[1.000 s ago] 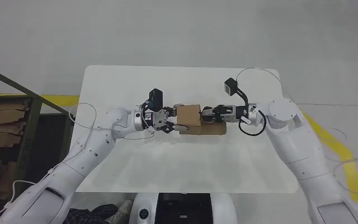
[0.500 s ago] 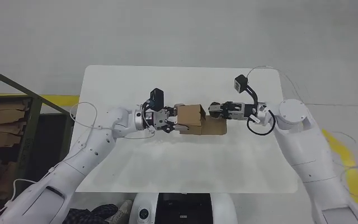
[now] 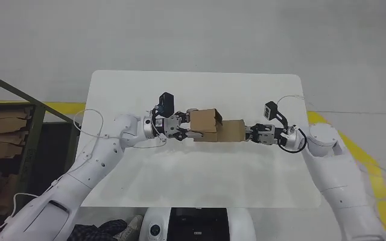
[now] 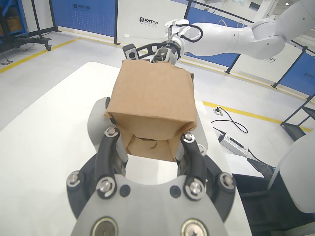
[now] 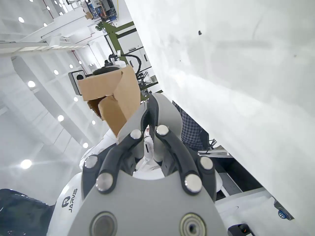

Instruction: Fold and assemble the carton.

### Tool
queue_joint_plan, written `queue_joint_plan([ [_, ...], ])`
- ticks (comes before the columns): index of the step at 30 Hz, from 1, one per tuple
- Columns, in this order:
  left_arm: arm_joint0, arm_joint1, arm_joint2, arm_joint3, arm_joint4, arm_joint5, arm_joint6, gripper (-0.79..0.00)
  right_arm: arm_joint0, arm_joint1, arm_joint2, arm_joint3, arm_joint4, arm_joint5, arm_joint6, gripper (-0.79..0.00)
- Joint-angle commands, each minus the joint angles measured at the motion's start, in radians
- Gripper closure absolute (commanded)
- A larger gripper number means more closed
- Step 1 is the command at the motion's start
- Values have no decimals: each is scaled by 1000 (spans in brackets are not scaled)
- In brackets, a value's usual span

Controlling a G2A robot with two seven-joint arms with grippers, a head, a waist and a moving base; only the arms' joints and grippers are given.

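Note:
A brown carton [image 3: 205, 122] is held above the middle of the white table [image 3: 132, 175]. My left gripper [image 3: 182, 128] grips its left end; in the left wrist view the fingers [image 4: 109, 133] clamp both sides of the carton [image 4: 152, 94], whose near end flaps are folded in. A long flap [image 3: 232, 130] sticks out to the right. My right gripper [image 3: 249, 132] is shut at that flap's tip. In the right wrist view its fingers [image 5: 158, 114] are pressed together against the edge of the flap [image 5: 118, 104]. The left gripper shows beyond the carton.
A dark green rack [image 3: 18, 123] holding flat cardboard stands off the table's left side. Bare tabletop lies in front of and behind the carton. A yellow line [image 3: 347, 147] marks the floor to the right.
My right gripper has drawn away to the right from the carton body, and the flap now stretches out straight. The left gripper kept its hold and barely shifted.

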Motion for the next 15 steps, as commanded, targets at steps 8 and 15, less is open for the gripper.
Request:
queue_joint_plan([
  [8, 5, -7, -5, 8, 3, 0, 2, -376, 94, -41, -142, 80, 60, -49, 29, 0],
  [15, 2, -15, -1, 22, 14, 0, -30, -376, 147, -56, -184, 96, 60, -66, 25, 0],
])
